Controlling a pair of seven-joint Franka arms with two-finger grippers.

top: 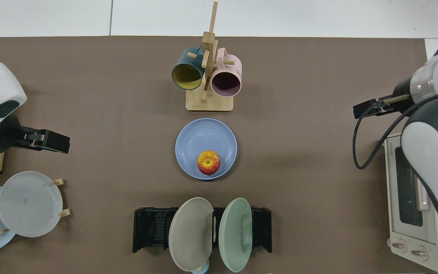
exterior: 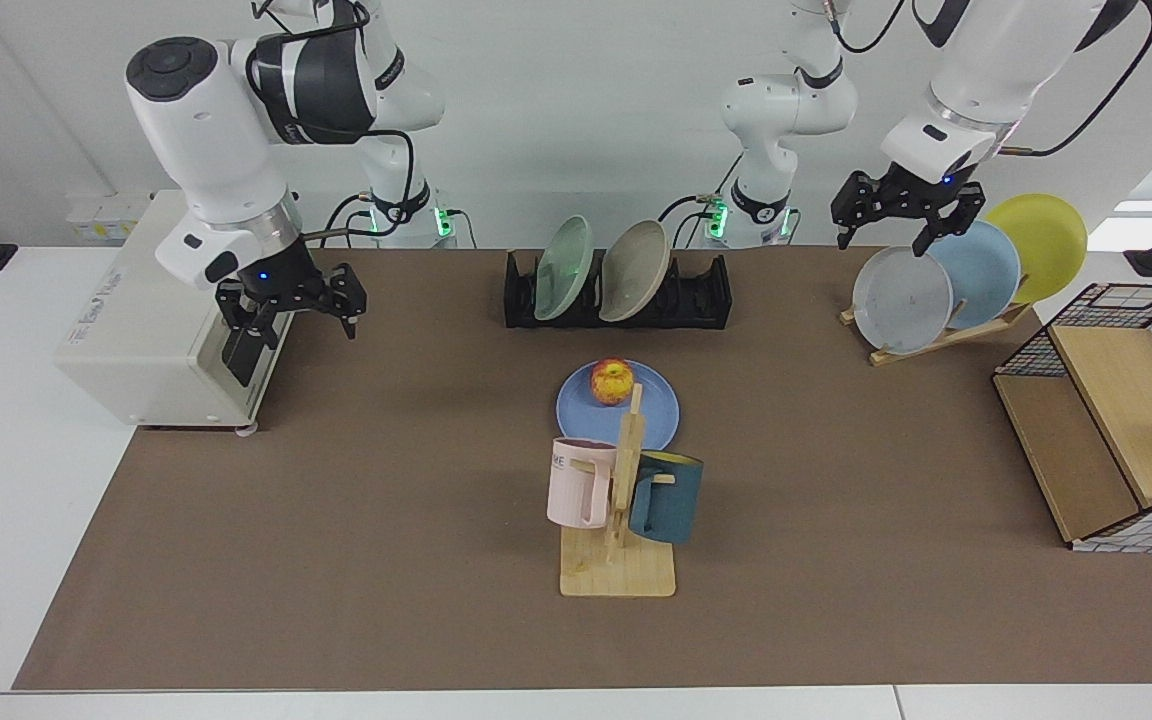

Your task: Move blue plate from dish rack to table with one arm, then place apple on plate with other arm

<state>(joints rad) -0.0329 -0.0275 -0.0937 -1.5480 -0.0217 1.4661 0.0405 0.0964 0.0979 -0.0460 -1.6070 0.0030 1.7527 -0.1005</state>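
The right pincer (exterior: 293, 322) hangs in front of the cream-white toaster oven (exterior: 171, 310), at the facing view's left. Its black fingers (exterior: 346, 300) are spread and hold nothing. Well apart from it, toward the middle of the brown-matted white tabletop (exterior: 336, 520), lies the round matte periwinkle-blue plate (exterior: 636, 420), flat on the mat. The small red-and-yellow apple (exterior: 612, 381) sits on that plate, near the rim on the side toward the robots. In the top view the same pincer (top: 367, 109) shows at the right edge beside the oven (top: 420, 213), with the plate (top: 203, 140) and apple (top: 208, 162) far off at the centre.

Beyond the plate stands the low black slotted dish rack (exterior: 701, 295), holding a pale green plate (exterior: 561, 267) and a beige-grey plate (exterior: 633, 270) upright and tilted. It lies between the two pincers, closer to the robots than the plate. On the plate's near side stands a light wooden mug tree (exterior: 621, 520) with a pink mug (exterior: 579, 482) and a dark teal mug (exterior: 666, 497).

At the facing view's right, the left pincer (exterior: 903, 235) hovers high up, out in front of the grey plate (exterior: 901, 300) on the slanted wooden stand; its fingers are spread and empty. A paler sky-blue plate (exterior: 981, 272) and a yellow plate (exterior: 1046, 240) lean behind. The blue plate and apple lie well apart from this pincer, lower and toward the centre.
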